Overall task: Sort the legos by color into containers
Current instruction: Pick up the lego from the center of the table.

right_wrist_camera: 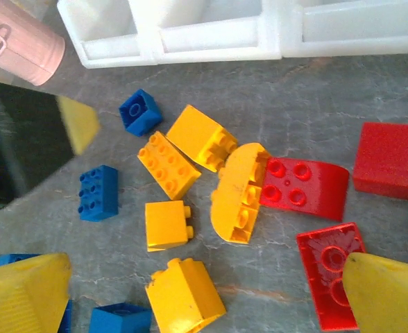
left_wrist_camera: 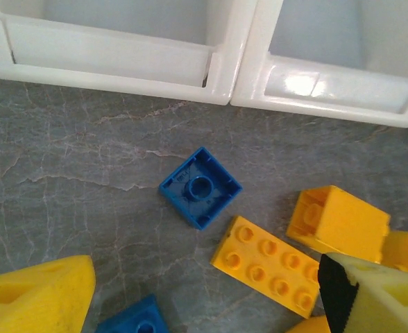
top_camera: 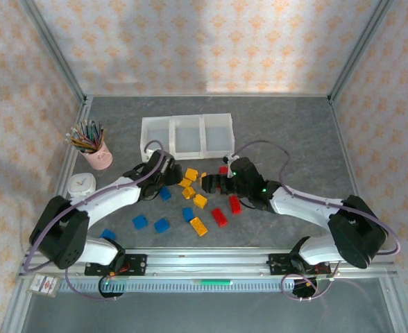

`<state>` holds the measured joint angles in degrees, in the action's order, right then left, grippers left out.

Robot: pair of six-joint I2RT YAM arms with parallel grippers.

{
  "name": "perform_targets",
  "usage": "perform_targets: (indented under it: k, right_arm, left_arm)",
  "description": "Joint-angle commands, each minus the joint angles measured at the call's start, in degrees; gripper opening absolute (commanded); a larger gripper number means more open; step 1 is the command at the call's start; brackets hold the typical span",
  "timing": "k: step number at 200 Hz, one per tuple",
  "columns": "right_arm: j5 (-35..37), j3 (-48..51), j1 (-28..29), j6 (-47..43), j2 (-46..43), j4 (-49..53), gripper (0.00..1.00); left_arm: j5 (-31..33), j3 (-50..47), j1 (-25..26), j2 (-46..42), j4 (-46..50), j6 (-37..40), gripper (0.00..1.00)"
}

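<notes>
The three joined white bins (top_camera: pixel 185 134) stand at the back of the table, and nothing shows inside them. Blue, yellow and red legos lie scattered in front. My left gripper (top_camera: pixel 161 173) hovers open just before the bins. In its wrist view an upside-down blue brick (left_wrist_camera: pixel 200 187) and a flat yellow brick (left_wrist_camera: pixel 273 267) lie ahead of its fingers (left_wrist_camera: pixel 37 298). My right gripper (top_camera: pixel 212 183) is open over the yellow cluster. A yellow brick (right_wrist_camera: pixel 185 295) lies between its fingertips (right_wrist_camera: pixel 388 298), untouched. Red bricks (right_wrist_camera: pixel 304 187) lie to its right.
A pink cup of pencils (top_camera: pixel 96 149) stands left of the bins, with a small white object (top_camera: pixel 83 183) in front of it. More blue bricks (top_camera: pixel 140 222) lie near the left arm. Metal frame rails border the table.
</notes>
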<state>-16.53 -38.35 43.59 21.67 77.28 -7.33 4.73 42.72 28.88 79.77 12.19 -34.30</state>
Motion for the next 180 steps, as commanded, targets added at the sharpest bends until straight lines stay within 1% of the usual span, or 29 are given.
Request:
perform_targets:
  k: [1,27,79,88,139,163,180]
  right_arm:
    - [0.4,-2.2,0.2,-1.5,0.7,-0.4,1.0]
    - [1.0,-2.8,0.2,-2.0,0.5,0.3,1.0]
    - [2.0,-2.6,0.2,-2.1,-0.4,0.6,1.0]
    - [2.0,-2.5,0.2,-2.2,-0.5,0.5,1.0]
    - [2.2,-3.1,0.2,-2.4,-0.5,0.7,1.0]
    - [2.2,-3.1,0.2,-2.5,-0.5,0.7,1.0]
    - [2.2,-3.2,0.2,-2.4,-0.5,0.6,1.0]
  left_arm:
    - [3.0,3.7,0.5,4.1,2.3,2.5,0.84]
    - [6.1,7.7,0.4,9.9,4.0,2.2,0.81]
    - [9.9,13.1,0.4,17.9,5.4,1.1,0.76]
    - [10.5,13.8,0.4,18.9,5.7,-1.1,0.75]
    - [11.2,15.5,0.3,22.7,6.3,-3.4,0.7]
    - [11.4,14.8,0.2,22.8,6.2,-4.7,0.66]
    - [10.6,13.9,0.3,22.5,5.2,-5.0,0.62]
